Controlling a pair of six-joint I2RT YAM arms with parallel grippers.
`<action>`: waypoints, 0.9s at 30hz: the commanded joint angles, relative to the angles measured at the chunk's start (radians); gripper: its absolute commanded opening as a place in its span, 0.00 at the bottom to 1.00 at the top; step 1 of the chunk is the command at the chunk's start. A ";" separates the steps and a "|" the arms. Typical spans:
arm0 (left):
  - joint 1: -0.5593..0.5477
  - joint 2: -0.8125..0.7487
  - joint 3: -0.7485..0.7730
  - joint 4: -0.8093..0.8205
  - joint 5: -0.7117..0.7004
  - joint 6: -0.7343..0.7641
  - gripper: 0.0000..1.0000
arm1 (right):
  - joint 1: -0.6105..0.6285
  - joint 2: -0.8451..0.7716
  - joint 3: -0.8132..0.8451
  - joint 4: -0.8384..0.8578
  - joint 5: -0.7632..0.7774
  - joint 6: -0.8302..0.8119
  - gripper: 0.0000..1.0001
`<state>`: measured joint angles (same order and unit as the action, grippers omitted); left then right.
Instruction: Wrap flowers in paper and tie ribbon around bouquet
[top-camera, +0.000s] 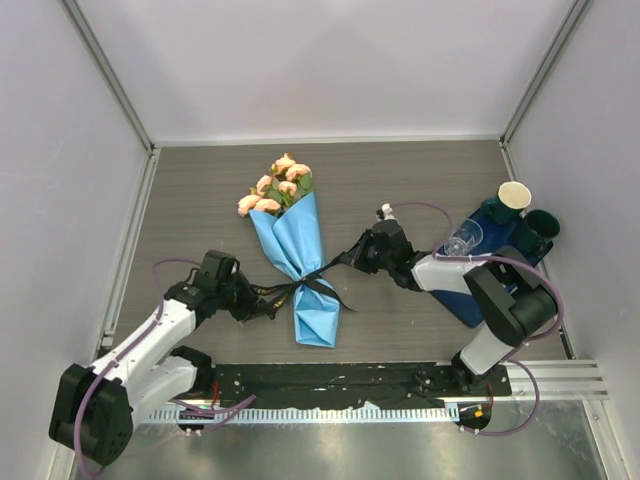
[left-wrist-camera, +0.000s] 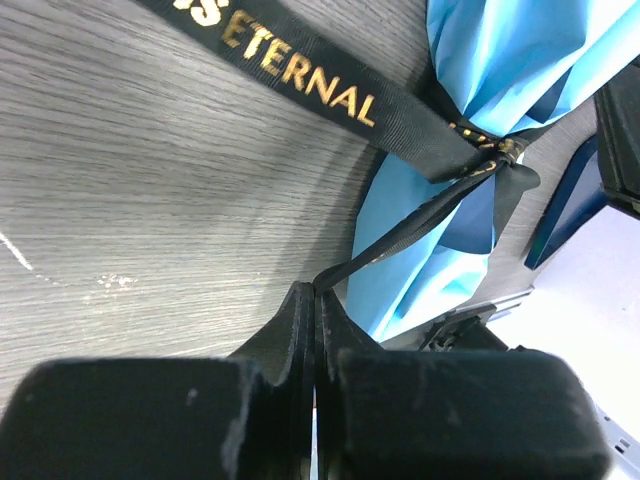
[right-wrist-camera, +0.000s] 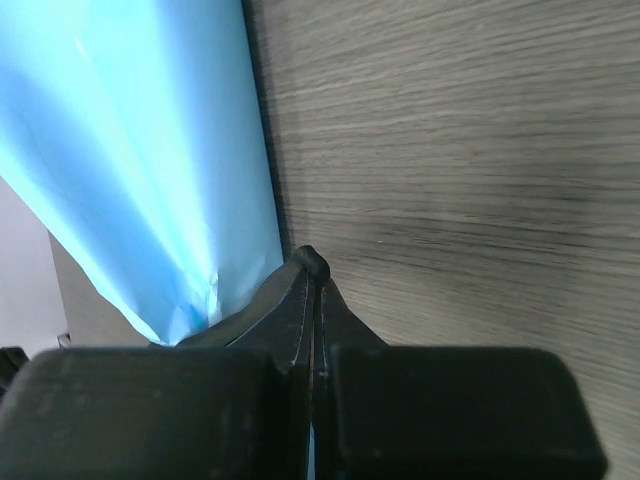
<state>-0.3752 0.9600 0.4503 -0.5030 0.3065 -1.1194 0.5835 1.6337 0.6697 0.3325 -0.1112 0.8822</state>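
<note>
The bouquet lies mid-table: pink flowers (top-camera: 275, 190) stick out of the far, wide end of a light blue paper (top-camera: 298, 255) cone. A black ribbon (top-camera: 318, 281) crosses the cone's narrow waist and is knotted there. My left gripper (top-camera: 266, 299) sits left of the waist, shut on a thin ribbon strand (left-wrist-camera: 400, 225) that runs to the knot (left-wrist-camera: 492, 152). The gold-lettered ribbon (left-wrist-camera: 300, 75) lies flat above it. My right gripper (top-camera: 347, 257) is right of the cone, shut on a ribbon end (right-wrist-camera: 312, 262), with the paper (right-wrist-camera: 130, 150) close on its left.
A dark navy mat (top-camera: 470, 300) lies at the right under my right arm, with a clear glass (top-camera: 462, 240), a cream cup (top-camera: 514, 195) and a dark green cup (top-camera: 541, 229) on it. A black rail (top-camera: 330, 380) runs along the near edge. White walls enclose the table.
</note>
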 joint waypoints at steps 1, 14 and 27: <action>0.012 -0.030 0.034 -0.219 -0.093 0.029 0.00 | -0.088 -0.103 -0.039 -0.006 0.255 0.037 0.00; 0.013 -0.073 0.034 -0.301 -0.177 0.017 0.00 | -0.155 -0.184 -0.166 0.071 0.354 0.136 0.00; 0.025 -0.267 0.018 -0.436 -0.313 -0.120 0.00 | -0.217 -0.166 -0.206 0.074 0.392 0.196 0.00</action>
<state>-0.3676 0.6724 0.4858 -0.7441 0.1059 -1.2327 0.4397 1.4704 0.4713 0.3920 0.0067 1.0870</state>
